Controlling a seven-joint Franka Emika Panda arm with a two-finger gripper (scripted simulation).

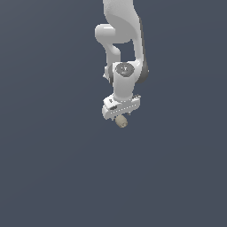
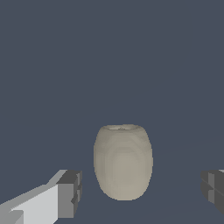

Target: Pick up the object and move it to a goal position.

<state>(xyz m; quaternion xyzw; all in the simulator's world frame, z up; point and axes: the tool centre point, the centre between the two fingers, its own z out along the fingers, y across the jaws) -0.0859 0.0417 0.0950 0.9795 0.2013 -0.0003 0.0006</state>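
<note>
The object (image 1: 120,121) is a small tan-beige rounded lump on the dark grey floor, just below the white gripper body in the exterior view. In the wrist view the object (image 2: 123,162) looks like a barrel-shaped lump with a flat end. It lies between my gripper's two dark fingertips (image 2: 69,194), with a clear gap on each side. My gripper (image 2: 142,190) is open and touches nothing. In the exterior view the gripper (image 1: 119,116) hangs straight over the object and its fingers are mostly hidden by the hand.
The white arm (image 1: 120,40) comes down from the top of the exterior view. The plain dark grey floor (image 1: 53,168) spreads all around. No other object or marker shows.
</note>
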